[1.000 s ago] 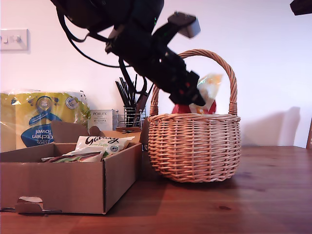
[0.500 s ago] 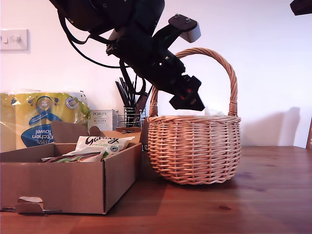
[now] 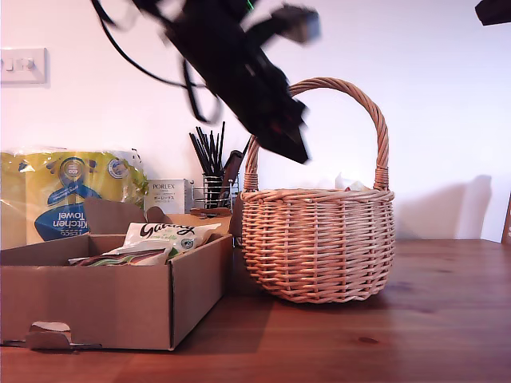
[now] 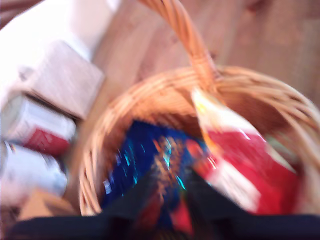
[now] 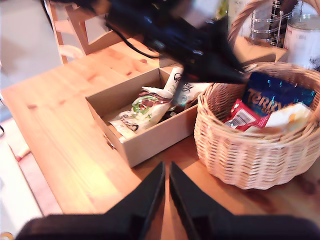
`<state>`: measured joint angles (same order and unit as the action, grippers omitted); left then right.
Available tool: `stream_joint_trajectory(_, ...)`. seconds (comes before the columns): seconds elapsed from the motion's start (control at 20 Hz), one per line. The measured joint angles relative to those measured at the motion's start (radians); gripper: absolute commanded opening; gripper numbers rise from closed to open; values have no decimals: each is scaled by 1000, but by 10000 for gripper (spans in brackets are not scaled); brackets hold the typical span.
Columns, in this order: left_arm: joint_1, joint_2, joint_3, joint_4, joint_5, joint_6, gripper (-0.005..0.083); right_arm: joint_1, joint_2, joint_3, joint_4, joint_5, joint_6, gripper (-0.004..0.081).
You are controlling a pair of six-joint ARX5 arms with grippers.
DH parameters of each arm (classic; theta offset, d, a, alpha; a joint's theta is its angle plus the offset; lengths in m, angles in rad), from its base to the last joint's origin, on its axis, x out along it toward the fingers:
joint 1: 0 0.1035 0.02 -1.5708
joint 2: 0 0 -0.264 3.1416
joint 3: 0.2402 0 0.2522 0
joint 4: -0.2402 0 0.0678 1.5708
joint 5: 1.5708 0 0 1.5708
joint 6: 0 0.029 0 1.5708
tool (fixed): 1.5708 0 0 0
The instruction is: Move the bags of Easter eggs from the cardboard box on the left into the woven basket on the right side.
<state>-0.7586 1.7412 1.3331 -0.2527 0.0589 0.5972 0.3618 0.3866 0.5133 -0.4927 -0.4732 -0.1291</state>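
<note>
The woven basket [image 3: 319,243] stands on the table right of centre in the exterior view. My first gripper [image 3: 291,148] hangs blurred above its left rim, open and empty. In the first wrist view my first gripper [image 4: 170,182] looks down into the basket [image 4: 100,150] at a blue bag [image 4: 135,155] and a red bag [image 4: 245,155]. The cardboard box [image 3: 112,299] sits at the exterior view's left with a cream-white bag [image 3: 164,234] on top. My second gripper [image 5: 166,167] is shut on nothing, high over the table, facing the box [image 5: 150,142] and the basket [image 5: 240,160].
Behind the box stand a yellow-and-blue kitchen towel pack [image 3: 68,195], a white Porlex box [image 3: 169,194] and a black wire utensil holder [image 3: 214,187]. Tins [image 4: 35,130] sit beside the basket. A dark part of an arm [image 3: 495,9] shows at the exterior view's top right corner.
My first gripper let a bag go into the basket, then rose out of the basket's mouth and moved up toward the exterior view's left. Box and basket stayed put.
</note>
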Motion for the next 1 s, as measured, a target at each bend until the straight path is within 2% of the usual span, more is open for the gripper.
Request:
stream_joint_trajectory(0.1,0,-46,0,-71,32,-85,-20,0,0,0,0,32,-3,-12)
stream_joint_trajectory(0.25,0,-101,-19,-84,68,-132,-20,0,0,0,0,39,-3,-12)
stream_joint_trajectory(0.5,57,-273,-258,-39,116,-150,-20,0,0,0,-2,40,-3,-12)
stream_joint_trajectory(0.7,224,-412,-401,-50,248,-147,-20,0,0,0,-2,40,-3,-12)
stream_joint_trajectory(0.9,441,-483,-391,-142,374,-66,-20,0,0,0,-2,40,-3,-12)
stream_joint_trajectory(1.0,504,-467,-391,-176,394,13,-20,0,0,0,-2,38,-3,-12)
